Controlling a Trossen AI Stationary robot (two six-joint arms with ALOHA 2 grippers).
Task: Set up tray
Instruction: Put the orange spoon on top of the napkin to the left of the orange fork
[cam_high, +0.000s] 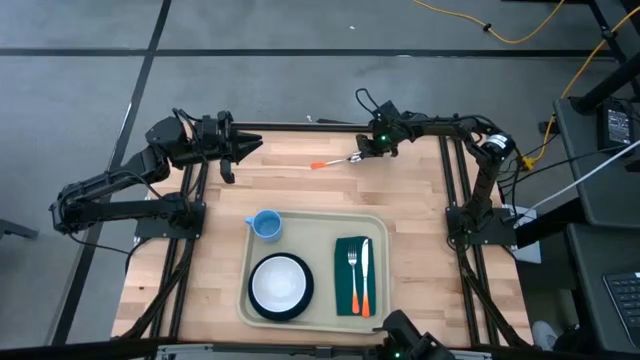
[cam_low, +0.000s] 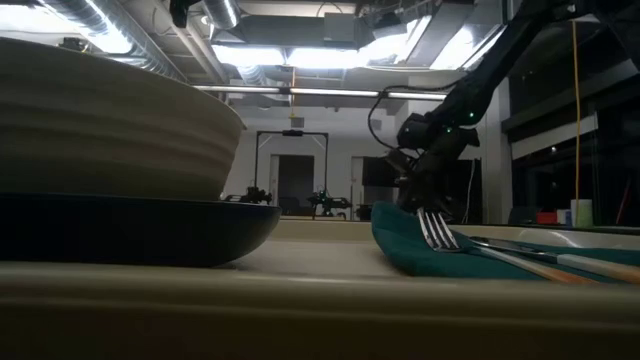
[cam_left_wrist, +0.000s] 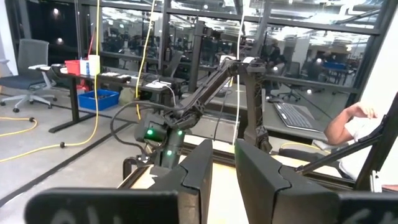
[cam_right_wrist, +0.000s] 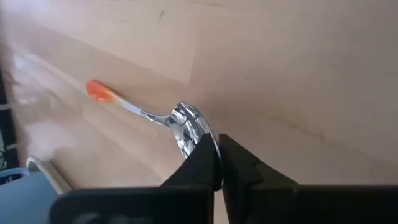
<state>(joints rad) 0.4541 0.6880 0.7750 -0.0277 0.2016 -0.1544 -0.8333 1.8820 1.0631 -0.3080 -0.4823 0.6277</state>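
Here, the right hand (cam_right_wrist: 217, 163) reaches down at the far edge of the wooden worktop (cam_high: 300, 185), its fingers pinched together at the bowl of an orange-handled spoon (cam_right_wrist: 146, 114) that lies flat on the wood. Nearer the front, the tray (cam_high: 310, 222) carries a white bowl on a dark plate (cam_high: 281, 286), a green napkin (cam_high: 345, 290) bearing a fork (cam_high: 352, 277) and knife (cam_high: 365, 278), and a blue cup (cam_high: 266, 225) at its far left corner. The left hand (cam_high: 232, 150) hangs over the far left of the worktop, fingers slightly apart and holding nothing.
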